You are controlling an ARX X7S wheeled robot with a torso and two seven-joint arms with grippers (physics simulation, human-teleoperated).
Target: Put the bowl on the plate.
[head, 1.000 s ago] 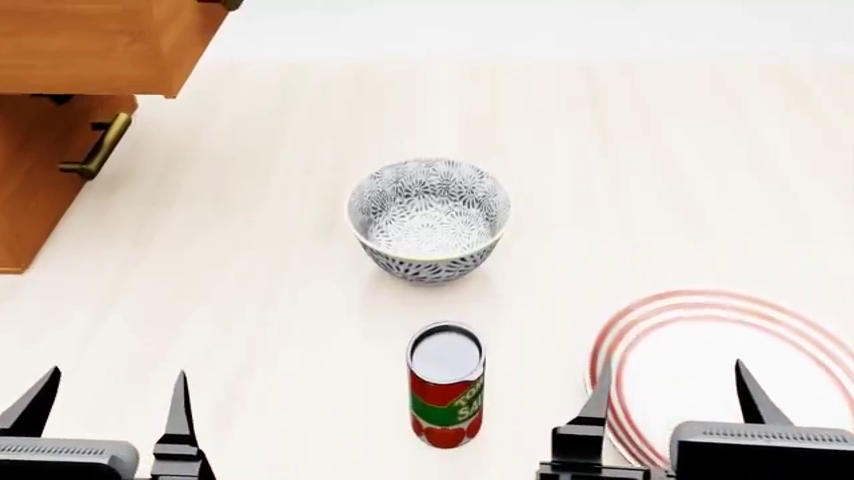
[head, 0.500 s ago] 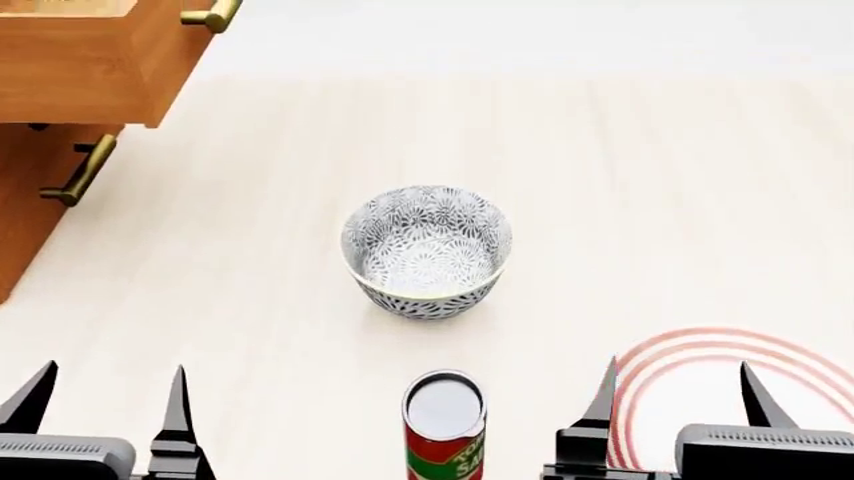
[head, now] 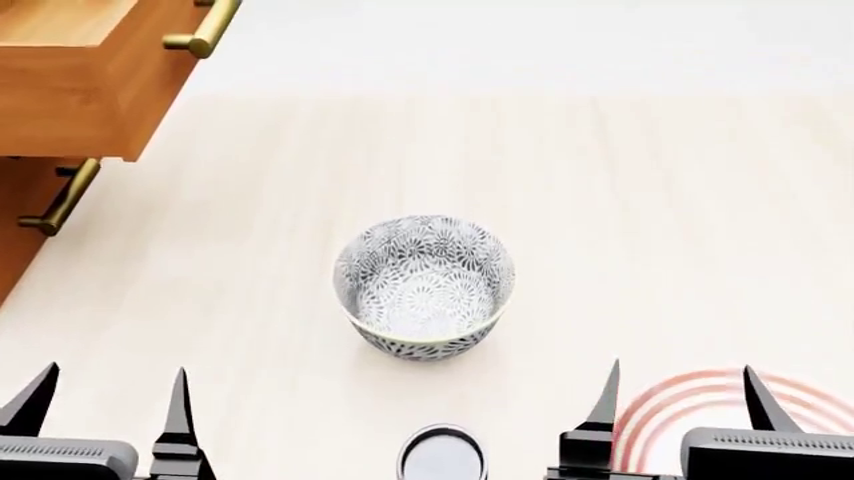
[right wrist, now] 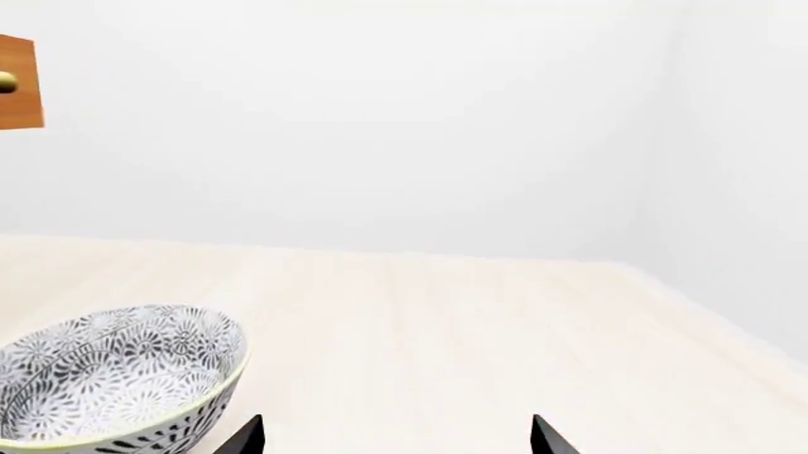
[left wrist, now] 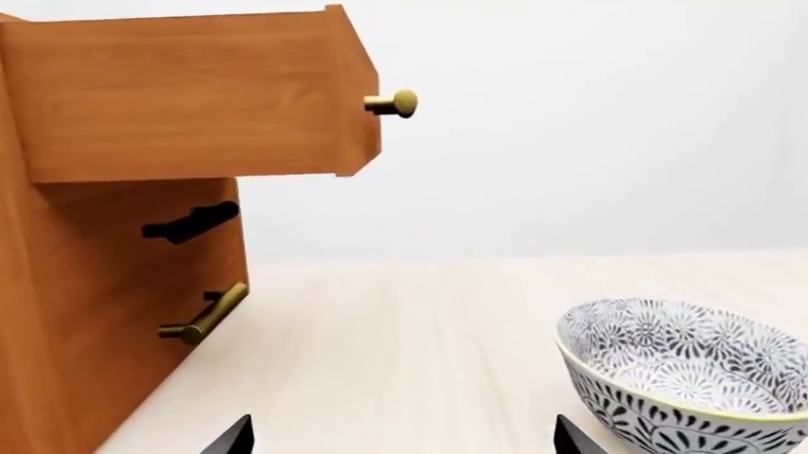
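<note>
The bowl [head: 423, 286], white with a dense grey-blue floral pattern, stands upright on the pale table in the middle of the head view; it also shows in the left wrist view as the bowl [left wrist: 682, 378] and in the right wrist view as the bowl [right wrist: 114, 378]. The plate [head: 661, 410], white with red rings, is partly visible at the near right, behind my right gripper [head: 681, 385]. That gripper is open and empty. My left gripper [head: 107, 390] at the near left is open and empty too. Both are well short of the bowl.
A wooden cabinet [head: 80, 80] with an open drawer and brass handles [head: 60, 195] stands at the far left. The silver top of a can [head: 443, 455] shows at the near edge between the grippers. A white wall lies behind the table.
The head view has shifted forward: bowl, can and plate have slid toward the near edge of the picture, and the cabinet drawer shows more. The grippers keep their place in the view, still open.
</note>
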